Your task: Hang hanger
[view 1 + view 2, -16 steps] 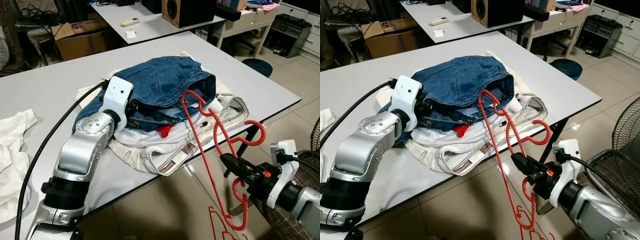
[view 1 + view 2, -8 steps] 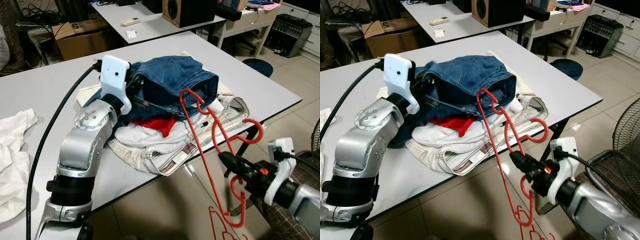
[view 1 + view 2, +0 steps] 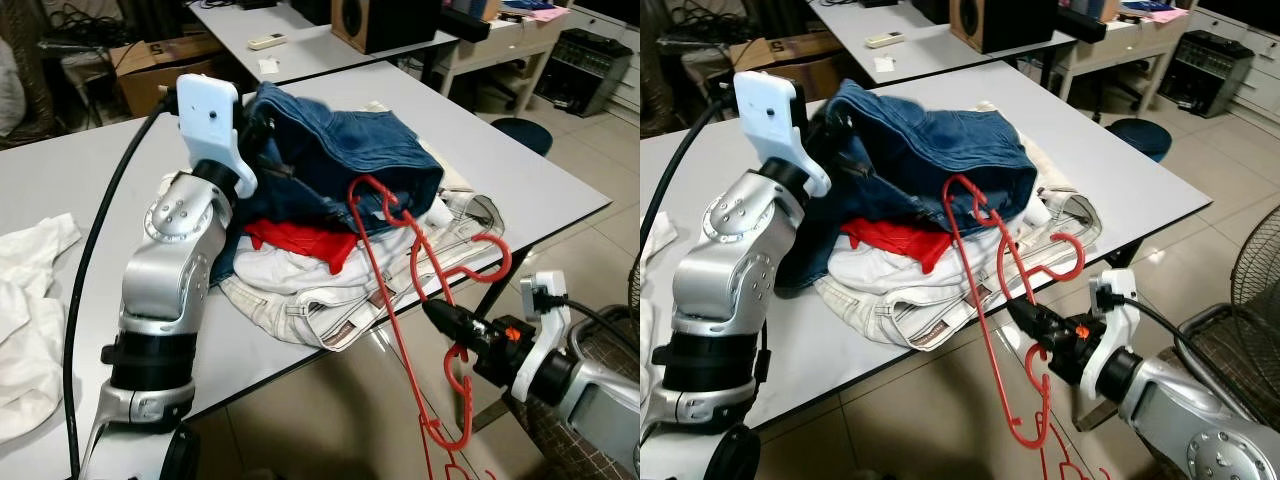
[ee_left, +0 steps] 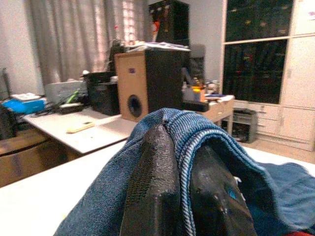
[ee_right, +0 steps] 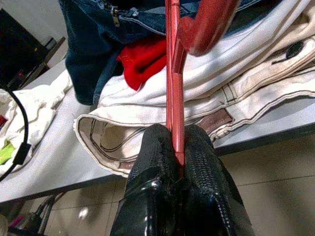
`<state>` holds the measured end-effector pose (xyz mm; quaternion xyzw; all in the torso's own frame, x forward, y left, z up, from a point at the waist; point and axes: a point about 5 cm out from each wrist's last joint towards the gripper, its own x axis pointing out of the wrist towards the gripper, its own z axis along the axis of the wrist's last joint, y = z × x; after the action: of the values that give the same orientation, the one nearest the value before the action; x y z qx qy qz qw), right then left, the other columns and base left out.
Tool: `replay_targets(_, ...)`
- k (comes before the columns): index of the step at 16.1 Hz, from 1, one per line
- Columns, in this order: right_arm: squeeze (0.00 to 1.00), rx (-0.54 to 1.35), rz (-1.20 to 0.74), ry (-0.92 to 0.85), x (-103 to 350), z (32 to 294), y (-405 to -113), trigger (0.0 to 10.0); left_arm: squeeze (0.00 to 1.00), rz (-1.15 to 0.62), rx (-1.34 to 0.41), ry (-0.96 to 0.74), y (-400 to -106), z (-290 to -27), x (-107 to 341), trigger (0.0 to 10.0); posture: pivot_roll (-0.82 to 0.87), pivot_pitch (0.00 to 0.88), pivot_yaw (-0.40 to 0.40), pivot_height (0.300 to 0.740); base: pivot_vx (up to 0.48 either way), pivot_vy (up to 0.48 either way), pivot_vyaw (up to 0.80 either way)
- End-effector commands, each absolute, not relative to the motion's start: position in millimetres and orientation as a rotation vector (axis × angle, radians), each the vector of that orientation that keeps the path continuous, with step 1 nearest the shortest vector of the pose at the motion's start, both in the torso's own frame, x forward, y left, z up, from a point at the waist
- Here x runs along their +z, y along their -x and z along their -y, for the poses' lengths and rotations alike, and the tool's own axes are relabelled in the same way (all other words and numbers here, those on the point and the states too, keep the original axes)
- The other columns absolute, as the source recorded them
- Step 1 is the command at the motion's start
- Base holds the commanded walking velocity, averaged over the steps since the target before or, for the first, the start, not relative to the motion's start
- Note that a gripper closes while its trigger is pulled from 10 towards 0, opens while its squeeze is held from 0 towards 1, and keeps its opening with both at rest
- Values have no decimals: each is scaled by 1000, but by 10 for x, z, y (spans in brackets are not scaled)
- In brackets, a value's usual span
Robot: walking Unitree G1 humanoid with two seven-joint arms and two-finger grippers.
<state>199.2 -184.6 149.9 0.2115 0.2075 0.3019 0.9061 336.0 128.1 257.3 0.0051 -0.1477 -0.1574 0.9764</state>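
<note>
Red hanger point(image 3: 400, 290) — glossy, one flat tone throughout. Blue denim jeans point(image 3: 340, 150) with paler stitching along the seams, lifted over a red garment point(image 3: 300, 240). Below, off-white jeans point(image 3: 330, 300) with dark seam lines and a small brown patch. Pale grey counter point(image 3: 80, 190) edged in black. White cloth point(image 3: 25, 300) at its left side. Black-fingered right tool point(image 3: 450, 322) — orange spot behind; black left tool point(image 4: 187, 191). Beige tiled floor point(image 3: 330, 420).
</note>
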Motion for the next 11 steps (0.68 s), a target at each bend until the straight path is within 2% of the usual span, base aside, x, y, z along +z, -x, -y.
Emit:
replay_targets(1, 0, 645, -428, -436, 1515, 1815, -1950, 10000, 0, 328, -312, -2, -3395, -1254, 2644, 0, -11, 48, 46, 740, 0, 0, 0)
replay_targets(5, 0, 627, -427, -473, 1488, 1821, -1918, 10000, 0, 380, -353, 44, -3402, -1182, 2725, 0, -13, 49, 59, 740, 0, 0, 0)
replay_targets(7, 0, 606, -415, -528, 1457, 1827, -1999, 10000, 0, 421, -522, 57, -3284, -1075, 2738, 0, -10, 46, 62, 740, 0, 0, 0)
replay_targets(10, 0, 578, -350, -627, 1491, 1903, -2197, 10000, 0, 377, -641, -68, -3165, -1050, 2580, 0, -3, 41, 58, 740, 0, 0, 0)
replay_targets(11, 0, 504, -299, -712, 1500, 2032, -2377, 10000, 0, 351, -673, -155, -3133, -1079, 2487, 0, 5, 38, 51, 740, 0, 0, 0)
